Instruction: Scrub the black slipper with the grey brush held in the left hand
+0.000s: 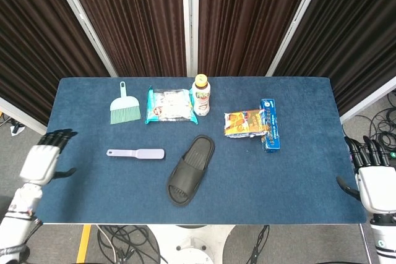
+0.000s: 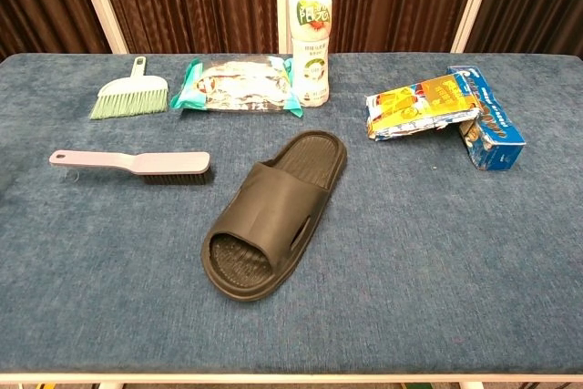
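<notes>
Grey brush (image 1: 136, 153) beside black slipper (image 1: 190, 170) — left hand (image 1: 42, 162), right hand (image 1: 374, 183), fingers spread, empty

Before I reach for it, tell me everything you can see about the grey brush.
The grey brush lies flat on the blue table cover, left of the black slipper and apart from it. It looks like pale grey plastic: a long thin handle with a hole at its left end, dark bristles under the wider right end. Nothing touches it; the left hand is off to its left, open.
</notes>
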You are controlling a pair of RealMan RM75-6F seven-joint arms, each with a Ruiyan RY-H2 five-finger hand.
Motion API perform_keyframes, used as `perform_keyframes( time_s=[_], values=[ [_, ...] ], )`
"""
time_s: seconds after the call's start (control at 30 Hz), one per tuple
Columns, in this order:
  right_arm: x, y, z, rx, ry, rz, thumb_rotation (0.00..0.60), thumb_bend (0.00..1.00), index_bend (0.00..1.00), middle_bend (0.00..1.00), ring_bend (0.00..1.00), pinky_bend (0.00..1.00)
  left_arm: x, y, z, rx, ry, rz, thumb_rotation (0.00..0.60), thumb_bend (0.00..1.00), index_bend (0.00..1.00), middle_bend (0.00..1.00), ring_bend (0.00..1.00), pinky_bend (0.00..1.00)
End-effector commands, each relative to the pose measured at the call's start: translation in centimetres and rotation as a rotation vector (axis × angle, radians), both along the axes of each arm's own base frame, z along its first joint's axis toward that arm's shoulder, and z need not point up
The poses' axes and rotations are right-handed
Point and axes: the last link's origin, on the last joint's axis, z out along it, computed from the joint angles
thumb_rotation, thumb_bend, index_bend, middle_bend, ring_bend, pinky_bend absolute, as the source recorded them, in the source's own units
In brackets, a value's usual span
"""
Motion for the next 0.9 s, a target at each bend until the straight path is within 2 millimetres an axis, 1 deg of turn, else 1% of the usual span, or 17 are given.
perform_keyframes(
  time_s=[0.03, 0.07, 0.17, 0.27, 0.37, 0.47, 0.67, 0.77, 0.9],
  values=[
    [0.4, -0.3, -0.2, 0.022, 0.004, 0.003, 0.600, 0.06, 0.04, 0.15, 0.03, 0.09, 1.4, 4.4, -3.1, -0.145, -0.007, -0.007, 0.600, 0.06, 0.24, 0.29, 0.19, 0.21],
    [0.5, -0.4, -0.4, 0.038, 0.004, 0.004, 0.600, 0.06, 0.04, 0.16, 0.03, 0.09, 1.6, 5.3, -4.0, -0.185, 0.005, 0.002, 0.600, 0.06, 0.25, 0.30, 0.20, 0.22],
    [0.7, -0.7, -0.9, 0.077, 0.004, 0.002, 0.600, 0.06, 0.04, 0.16, 0.03, 0.09, 2.2, 6.9, -6.1, -0.265, 0.013, 0.034, 0.600, 0.06, 0.27, 0.31, 0.21, 0.23],
    [0.8, -0.9, -1.2, 0.101, 0.009, -0.001, 0.600, 0.06, 0.04, 0.16, 0.03, 0.09, 2.6, 7.8, -8.0, -0.319, 0.017, 0.060, 0.600, 0.07, 0.28, 0.33, 0.23, 0.26],
    [0.9, -1.2, -1.5, 0.117, 0.007, 0.000, 0.600, 0.06, 0.04, 0.16, 0.03, 0.09, 2.8, 8.3, -9.4, -0.342, 0.016, 0.080, 0.600, 0.07, 0.30, 0.35, 0.24, 0.28],
    [0.8, -1.4, -1.7, 0.128, 0.005, -0.003, 0.600, 0.06, 0.04, 0.16, 0.03, 0.09, 3.1, 8.5, -10.3, -0.350, -0.001, 0.093, 0.600, 0.08, 0.35, 0.40, 0.29, 0.32],
    [0.4, -1.4, -2.1, 0.137, -0.005, -0.018, 0.600, 0.07, 0.04, 0.16, 0.03, 0.09, 3.9, 8.8, -11.3, -0.360, 0.005, 0.088, 0.600, 0.09, 0.43, 0.49, 0.38, 0.37],
    [0.1, -1.3, -2.1, 0.136, -0.009, -0.026, 0.600, 0.07, 0.04, 0.16, 0.03, 0.08, 3.9, 8.9, -11.6, -0.373, 0.021, 0.095, 0.600, 0.09, 0.46, 0.51, 0.40, 0.39],
    [-0.1, -1.2, -2.0, 0.131, -0.012, -0.032, 0.600, 0.07, 0.04, 0.16, 0.03, 0.08, 3.7, 9.2, -12.1, -0.395, 0.049, 0.122, 0.600, 0.09, 0.46, 0.51, 0.40, 0.41]
  ],
)
